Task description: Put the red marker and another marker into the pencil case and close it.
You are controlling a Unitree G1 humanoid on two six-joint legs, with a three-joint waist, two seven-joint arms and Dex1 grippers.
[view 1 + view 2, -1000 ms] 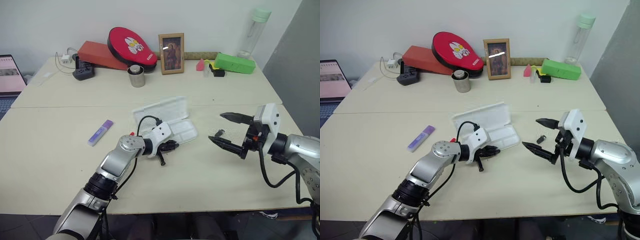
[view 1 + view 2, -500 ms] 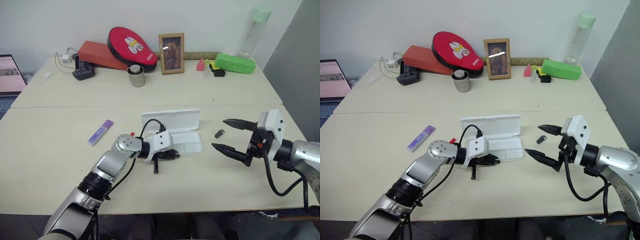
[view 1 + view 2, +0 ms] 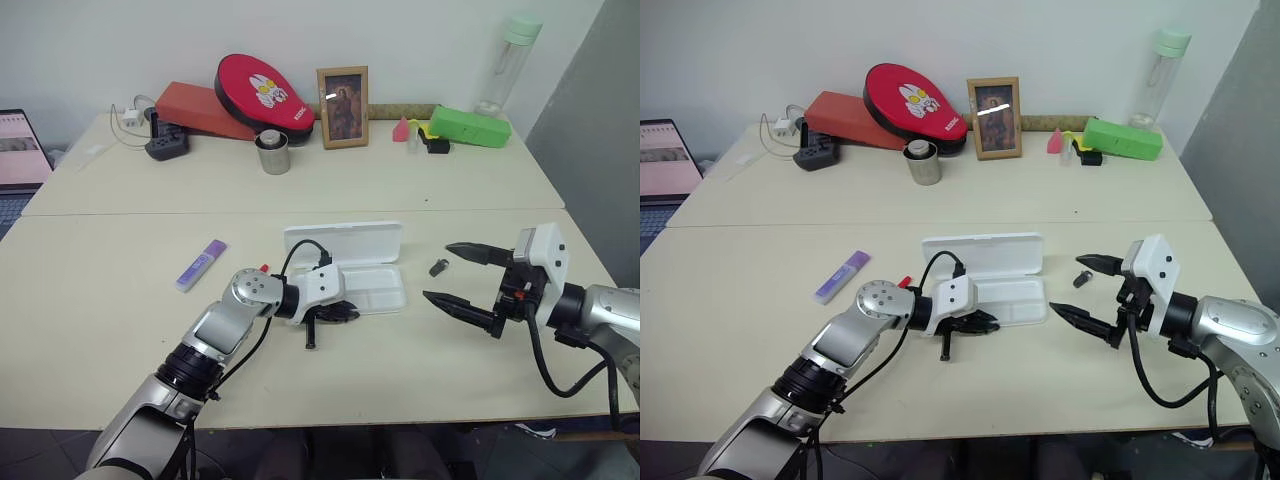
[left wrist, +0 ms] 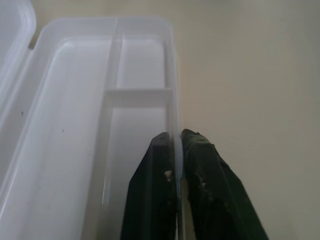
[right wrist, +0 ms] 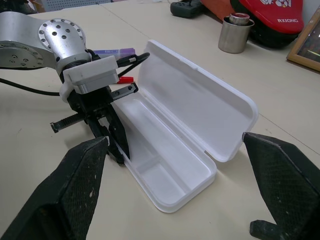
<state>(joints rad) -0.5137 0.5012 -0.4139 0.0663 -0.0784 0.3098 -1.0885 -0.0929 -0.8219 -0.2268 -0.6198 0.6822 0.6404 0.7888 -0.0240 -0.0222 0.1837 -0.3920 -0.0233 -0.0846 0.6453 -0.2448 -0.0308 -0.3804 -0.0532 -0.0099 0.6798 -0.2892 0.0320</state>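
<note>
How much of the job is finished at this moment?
Done: the case lies open, its tray bare. In hand: the left end effector pinches the tray's front wall; the right end effector waits open beside it. Left: the red marker and the purple highlighter lie on the table; both go in, then the lid shuts.

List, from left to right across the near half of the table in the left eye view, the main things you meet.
Purple highlighter → left tool, pinching the near wall of the open pencil case → small dark clip → right tool, jaws wide apart.
</note>
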